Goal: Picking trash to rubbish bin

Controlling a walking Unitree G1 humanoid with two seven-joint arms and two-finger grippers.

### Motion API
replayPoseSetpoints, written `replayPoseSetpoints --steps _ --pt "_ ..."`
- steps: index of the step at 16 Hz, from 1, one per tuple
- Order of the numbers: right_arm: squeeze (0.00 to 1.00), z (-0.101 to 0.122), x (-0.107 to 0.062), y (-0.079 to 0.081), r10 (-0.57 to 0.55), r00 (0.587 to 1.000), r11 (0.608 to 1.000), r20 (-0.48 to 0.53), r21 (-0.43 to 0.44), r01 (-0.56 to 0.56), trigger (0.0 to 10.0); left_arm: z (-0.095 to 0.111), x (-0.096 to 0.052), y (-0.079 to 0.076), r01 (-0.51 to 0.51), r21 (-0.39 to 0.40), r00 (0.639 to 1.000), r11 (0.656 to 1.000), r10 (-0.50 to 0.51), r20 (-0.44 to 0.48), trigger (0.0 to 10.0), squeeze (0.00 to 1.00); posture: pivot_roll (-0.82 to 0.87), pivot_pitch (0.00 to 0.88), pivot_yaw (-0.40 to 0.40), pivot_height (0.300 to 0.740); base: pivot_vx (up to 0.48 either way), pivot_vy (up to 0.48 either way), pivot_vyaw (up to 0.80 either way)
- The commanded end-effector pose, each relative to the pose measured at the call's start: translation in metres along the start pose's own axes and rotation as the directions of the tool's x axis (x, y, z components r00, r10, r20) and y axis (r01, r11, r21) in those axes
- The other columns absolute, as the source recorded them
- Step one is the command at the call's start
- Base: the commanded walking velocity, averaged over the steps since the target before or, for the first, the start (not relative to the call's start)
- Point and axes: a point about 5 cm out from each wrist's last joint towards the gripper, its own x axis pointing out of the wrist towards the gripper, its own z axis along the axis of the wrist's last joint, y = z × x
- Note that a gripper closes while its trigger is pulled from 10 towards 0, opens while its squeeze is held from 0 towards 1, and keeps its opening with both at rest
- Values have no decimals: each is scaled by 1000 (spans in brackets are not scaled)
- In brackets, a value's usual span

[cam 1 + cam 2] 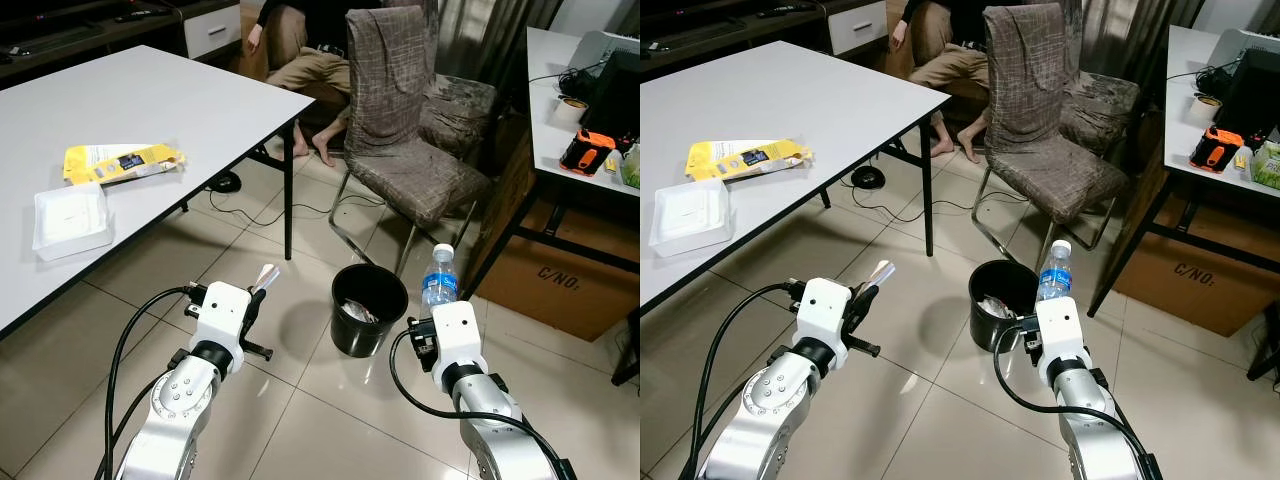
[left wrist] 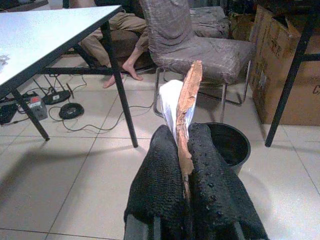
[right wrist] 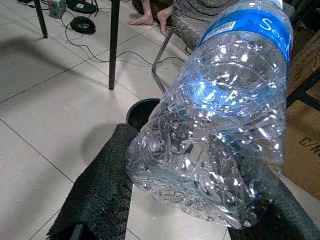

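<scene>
Both grippers loaded: right gripper (image 3: 200, 210) pinching bottle (image 3: 220, 115), left gripper (image 2: 184, 165) pinching wrapper (image 2: 187, 100). Carry step; next, drop into bin (image 1: 345, 290) just ahead.

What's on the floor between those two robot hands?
The black rubbish bin with some trash inside stands between the left gripper and right gripper, seen from the head views.

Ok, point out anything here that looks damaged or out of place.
The plastic bottle clamped in the right gripper is crumpled and dented. The left gripper pinches a torn scrap of wrapper. A yellow packet lies on the table.
</scene>
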Motion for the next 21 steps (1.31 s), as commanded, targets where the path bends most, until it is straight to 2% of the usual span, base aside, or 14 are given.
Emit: replayPoseSetpoints --steps 1,3,4,6,9,16,19,21 --pt "0 -3 0 -3 -6 1000 1000 -6 -11 6 10000 1 1 0 11 10 1000 1000 -11 3 10000 0 -28 0 -40 740 281 0 0" --pt "0 -3 0 -3 -9 1000 1000 -8 -11 9 10000 1 1 -1 16 12 1000 1000 -16 3 10000 0 -27 0 -40 740 285 0 0" --pt "0 -4 0 -3 -17 1000 1000 -12 25 18 10000 1 1 -1 21 11 1000 1000 -21 6 10000 0 -26 0 -39 740 292 0 0" --pt "0 -5 0 -3 -20 1000 999 -12 39 21 10000 2 1 -1 26 9 1000 1000 -26 9 10000 0 -28 0 -39 740 317 0 -325" --pt "0 -4 0 -5 -22 1000 999 -8 28 22 10000 3 3 -3 37 9 999 999 -38 17 10000 0 -32 0 -36 740 385 0 -744" --pt "0 -6 -1 -1 -3 1000 1000 -9 3 3 10000 3 4 -3 46 17 999 999 -47 16 10000 0 -22 0 -38 740 387 0 0" --pt "0 -6 0 -2 -15 1000 999 -16 29 16 10000 2 4 -4 54 21 998 998 -54 15 10000 0 -25 0 -33 740 387 0 0" --pt "0 -8 -1 -2 -16 1000 999 -20 28 16 10000 2 5 -4 60 24 998 998 -60 15 10000 0 -27 0 -31 740 388 0 -794"
